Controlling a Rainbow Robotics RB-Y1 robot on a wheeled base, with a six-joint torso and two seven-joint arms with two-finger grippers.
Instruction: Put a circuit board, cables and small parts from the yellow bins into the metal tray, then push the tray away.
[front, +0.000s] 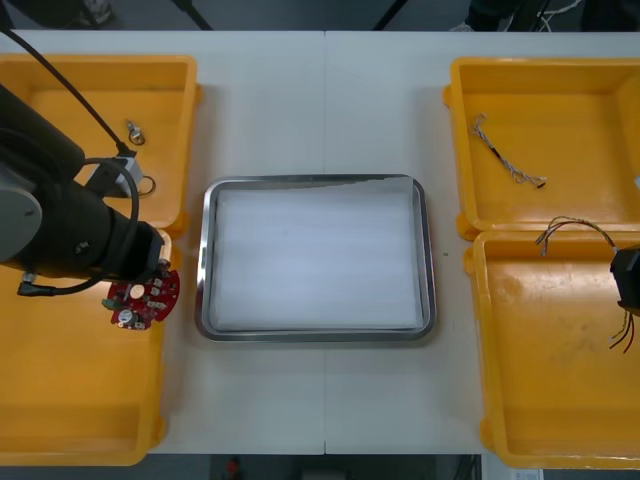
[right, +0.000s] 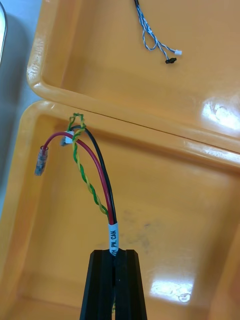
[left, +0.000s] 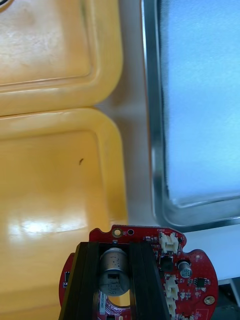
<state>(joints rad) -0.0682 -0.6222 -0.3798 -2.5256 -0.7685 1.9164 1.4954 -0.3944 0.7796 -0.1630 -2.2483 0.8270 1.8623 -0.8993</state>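
Left gripper (left: 114, 247) is pinching the round red circuit board (front: 143, 296). Its jaws are sitting apart by the width of a silver cylindrical component on the board, which stands between them. The board is hanging over the tray-side rim of the near-left bin (front: 60, 400), at that bin's far corner, part over the bin and part over the strip of table (front: 320, 100) beside it. It's near the metal tray (front: 425, 250) but not over it yet. Can't tell how high it's riding.

The tray is lying between the yellow bins, white inside with a shiny rim, and nothing is in it.

Right gripper (right: 116, 252) is clamping the cable bundle (right: 113, 236), jaws pressed nearly together on it just below its white label. The bundle is made of a red lead, a black lead and a twisted yellow-green pair. The loose ends are arching away from the fingers over the near-right bin (front: 540, 380), toward that bin's far wall. The red lead is ending in a clear sleeve. In the front view that gripper is sitting at the outer edge of the near-right bin, with thin wires hanging below it.

The twisted blue and white cable (front: 505, 155) is lying loose on the floor of the far-right bin (front: 580, 90), well apart from the right gripper.

A small metal part (front: 133, 130) is resting in the far-left bin (front: 60, 80), and the left arm is crossing over that bin's near side.
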